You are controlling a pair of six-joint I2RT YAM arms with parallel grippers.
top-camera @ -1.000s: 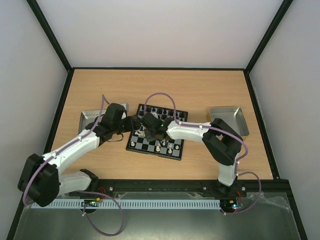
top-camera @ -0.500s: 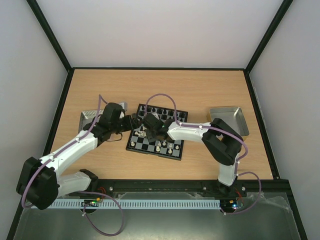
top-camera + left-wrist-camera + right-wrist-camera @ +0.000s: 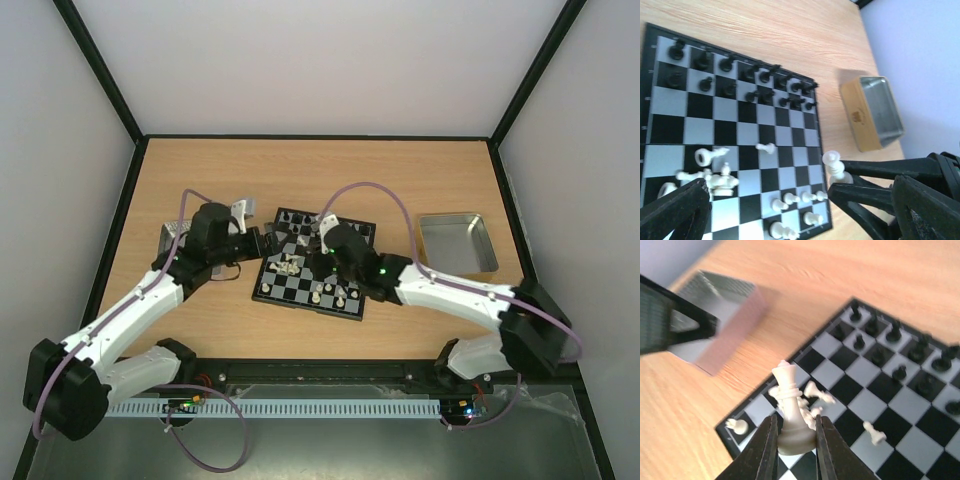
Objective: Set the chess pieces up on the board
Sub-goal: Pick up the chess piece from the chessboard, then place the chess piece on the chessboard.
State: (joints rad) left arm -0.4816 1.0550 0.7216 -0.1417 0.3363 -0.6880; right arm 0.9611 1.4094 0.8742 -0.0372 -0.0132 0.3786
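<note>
The board (image 3: 345, 305) lies mid-table, and it also shows in the left wrist view (image 3: 655, 130) and the right wrist view (image 3: 840, 347). Black pieces (image 3: 730, 75) stand on its far rows. Cream-white pieces lie toppled in a heap (image 3: 715, 177) on its left side, and a few white pawns (image 3: 795, 197) stand by the near edge. My right gripper (image 3: 795, 422) is shut on a tall cream-white piece (image 3: 789, 405) and holds it upright above the heap, over the board (image 3: 322, 252). My left gripper (image 3: 800, 200) is open and empty at the board's left edge (image 3: 262, 243).
A shiny metal tray (image 3: 455, 242) stands right of the board, also in the left wrist view (image 3: 872, 112). Another metal tray (image 3: 176, 232) sits left of the board, partly under my left arm; it shows in the right wrist view (image 3: 715, 337).
My right arm has swung its elbow down to the right, and its gripper has risen from the heap with the white piece. My left gripper has drawn back slightly to the left.
</note>
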